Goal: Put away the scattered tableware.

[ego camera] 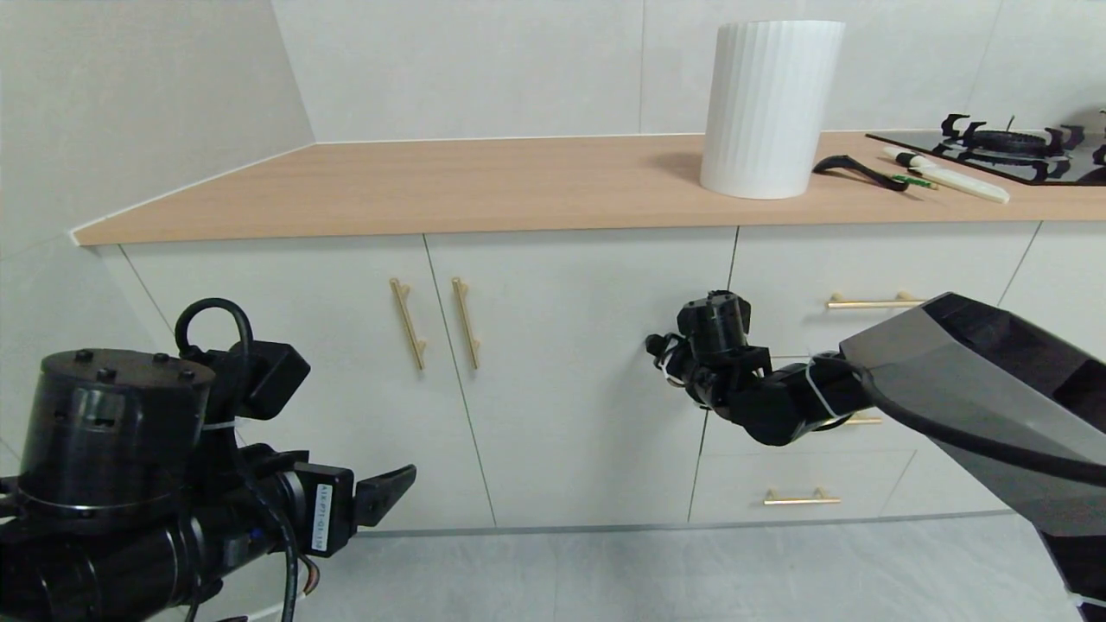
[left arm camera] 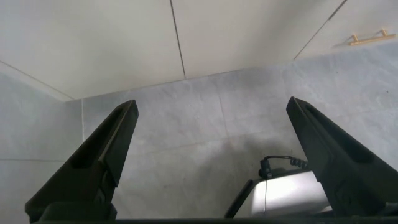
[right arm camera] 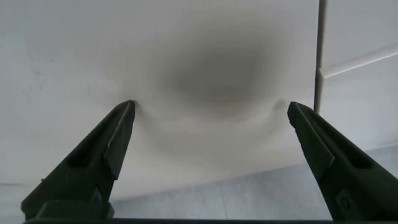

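Tableware (ego camera: pixel 946 177) lies lengthwise across the worktop (ego camera: pixel 432 186), above and right of my spread right hand (ego camera: pixel 664 358), the nearer one; my left hand (left arm camera: pixel 211 124), also spread, hangs lower.

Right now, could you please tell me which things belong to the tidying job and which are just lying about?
Job: black curved utensil, cream long-handled utensil, tall white ribbed container.
Not the job: black gas hob, brass cabinet handles.

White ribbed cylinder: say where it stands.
Head view: white ribbed cylinder on the wooden countertop, right of centre, a black curved utensil just right of it.
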`<state>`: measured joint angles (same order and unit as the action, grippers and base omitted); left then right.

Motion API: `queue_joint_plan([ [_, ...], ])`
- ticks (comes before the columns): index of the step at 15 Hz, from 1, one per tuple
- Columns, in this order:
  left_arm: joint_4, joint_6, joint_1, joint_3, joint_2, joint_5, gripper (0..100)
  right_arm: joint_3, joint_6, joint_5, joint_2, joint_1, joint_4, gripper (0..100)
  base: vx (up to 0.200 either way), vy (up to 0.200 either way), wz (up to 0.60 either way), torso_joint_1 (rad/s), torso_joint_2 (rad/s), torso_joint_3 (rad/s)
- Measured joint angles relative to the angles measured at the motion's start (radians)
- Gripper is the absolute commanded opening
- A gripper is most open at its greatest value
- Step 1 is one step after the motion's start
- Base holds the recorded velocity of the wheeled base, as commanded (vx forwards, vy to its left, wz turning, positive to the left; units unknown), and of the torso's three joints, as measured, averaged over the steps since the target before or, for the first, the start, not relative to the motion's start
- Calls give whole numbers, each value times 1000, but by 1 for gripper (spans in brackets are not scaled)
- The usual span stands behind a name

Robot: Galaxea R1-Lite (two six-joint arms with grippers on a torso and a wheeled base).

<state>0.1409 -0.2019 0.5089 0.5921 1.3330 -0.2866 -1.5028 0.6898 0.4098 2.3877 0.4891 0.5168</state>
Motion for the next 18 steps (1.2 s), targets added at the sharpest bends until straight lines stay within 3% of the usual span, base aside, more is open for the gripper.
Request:
queue_joint_plan([
  [4,0,0,0,0,-1,0,100,25,0,17,-21,-3,2,100,0,0,0,0,0,0],
  [8,-7,7,0,5,-47,-4,100,172,-20,19,-174,7,3,100,0,0,0,0,0,0],
  [12,-71,46,0,6,-171,-31,100,461,-131,18,-491,6,3,100,0,0,0,0,0,0],
  [18,-96,53,-49,-127,-438,-38,100,913,-350,11,-1096,-82,-19,100,0,0,0,0,0,0],
])
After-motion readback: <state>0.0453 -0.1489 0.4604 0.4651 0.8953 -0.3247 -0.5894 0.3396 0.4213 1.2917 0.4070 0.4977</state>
